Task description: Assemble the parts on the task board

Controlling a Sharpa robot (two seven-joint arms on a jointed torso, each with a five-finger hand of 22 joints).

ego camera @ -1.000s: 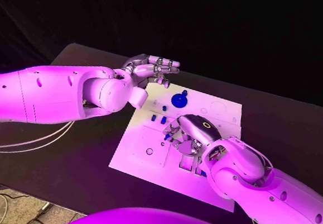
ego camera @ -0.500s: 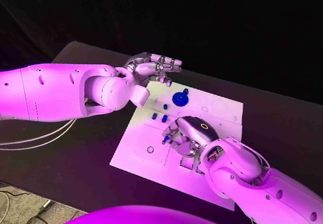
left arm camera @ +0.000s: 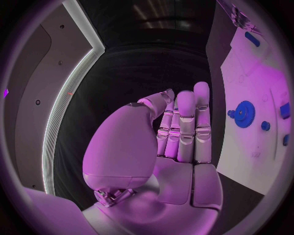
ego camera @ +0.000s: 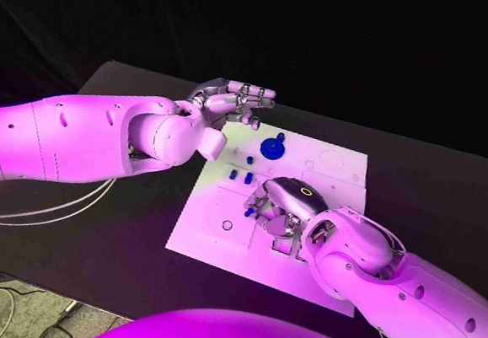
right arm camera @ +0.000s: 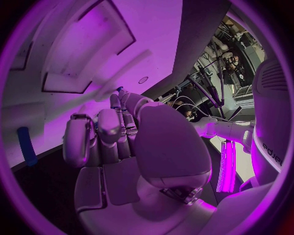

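The left hand [ego camera: 232, 99] hovers off the task board's [ego camera: 215, 246] eleven o'clock corner, fingers straight, side by side, empty. A blue gear [ego camera: 272, 148] sits on the board at twelve o'clock. The right hand [ego camera: 285, 205] hovers palm-down mid-board; its grip cannot be told.

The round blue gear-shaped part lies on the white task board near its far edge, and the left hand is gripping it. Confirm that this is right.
Not quite. The round blue gear-shaped part does lie on the white task board near its far edge, but the left hand is not gripping it: that hand hovers beside the board's far corner with nothing in it. The head view shows the gap, and the left wrist view shows the fingers straight and bare.
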